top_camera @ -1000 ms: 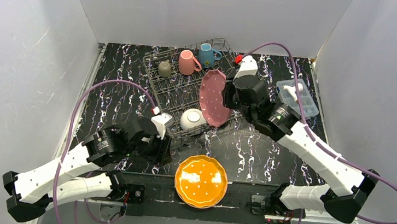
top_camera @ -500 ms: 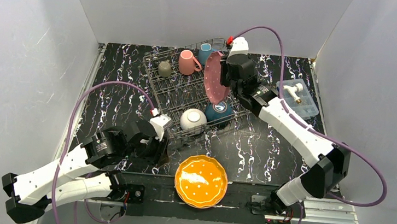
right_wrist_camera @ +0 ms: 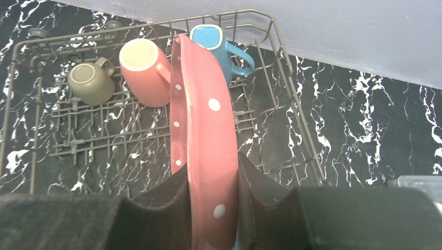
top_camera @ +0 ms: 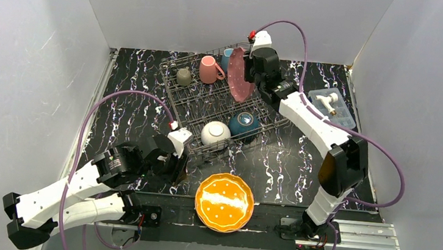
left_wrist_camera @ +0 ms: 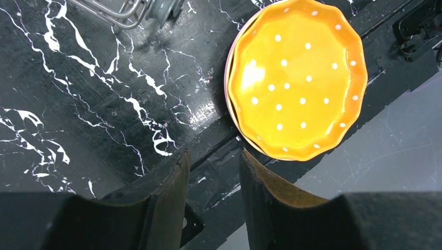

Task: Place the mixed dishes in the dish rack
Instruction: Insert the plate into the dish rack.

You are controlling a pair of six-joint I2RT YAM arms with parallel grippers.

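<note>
Since the earlier frames the left gripper (left_wrist_camera: 213,161) has scarcely shifted, while the right gripper (right_wrist_camera: 213,200) has carried the pink plate (right_wrist_camera: 203,120) to the far end of the dish rack (top_camera: 197,101). The left jaws stand part open and empty, with the orange plate (left_wrist_camera: 294,78) ahead to their right. The right jaws clamp the pink plate's rim. The plate is scalloped, white-dotted and on edge, reaching ahead between the pink mug (right_wrist_camera: 143,70) and the blue mug (right_wrist_camera: 213,41). Racking appears to be in hand. The next move calls for a straight, upright descent into a slot.

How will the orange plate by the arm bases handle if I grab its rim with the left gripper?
The orange plate looks rigid, so it probably won't flex. Its glossy glare suggests a slick surface; the rim could slip in a shallow pinch. It lies flat on a second plate, so a push would likely slide it rather than tip it.
</note>
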